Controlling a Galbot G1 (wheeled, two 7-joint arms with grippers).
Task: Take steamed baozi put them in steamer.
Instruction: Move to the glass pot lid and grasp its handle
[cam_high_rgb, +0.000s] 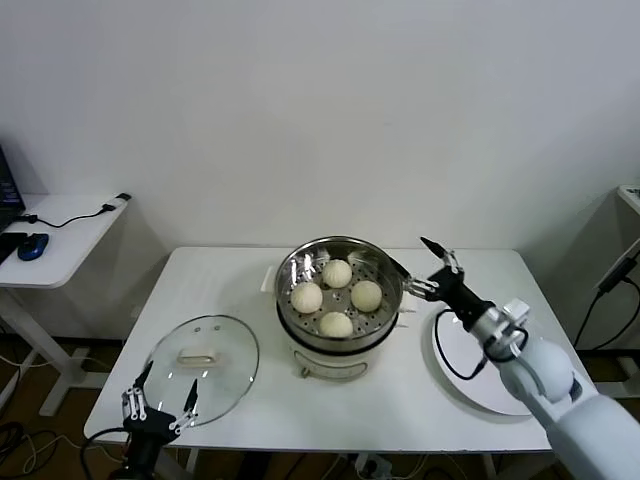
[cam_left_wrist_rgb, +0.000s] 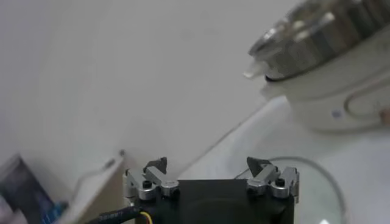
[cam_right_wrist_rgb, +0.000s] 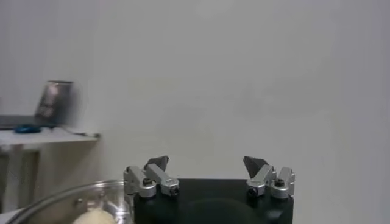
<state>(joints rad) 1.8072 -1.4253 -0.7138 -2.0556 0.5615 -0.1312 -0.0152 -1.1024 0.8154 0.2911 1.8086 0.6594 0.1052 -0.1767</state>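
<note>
The steamer (cam_high_rgb: 388, 270) is a shiny steel basket on a white cooker base, standing at the table's middle. Several cream-white baozi (cam_high_rgb: 337, 272) lie inside it on the perforated bottom. My right gripper (cam_high_rgb: 415, 268) hovers open and empty just right of the steamer's rim. In the right wrist view, the gripper (cam_right_wrist_rgb: 206, 163) holds nothing, with the steamer's rim (cam_right_wrist_rgb: 61, 198) and one baozi (cam_right_wrist_rgb: 94, 216) below it. My left gripper (cam_high_rgb: 168, 385) hangs open and empty at the table's front left, by the near edge of the glass lid. The left wrist view shows that gripper (cam_left_wrist_rgb: 208, 164) empty and the steamer (cam_left_wrist_rgb: 329, 36) farther off.
A round glass lid (cam_high_rgb: 225, 345) with a white handle lies flat on the table, left of the cooker. A flat white plate (cam_high_rgb: 470, 385) sits at the right, partly under my right arm. A side table (cam_high_rgb: 55, 240) with a mouse and cable stands far left.
</note>
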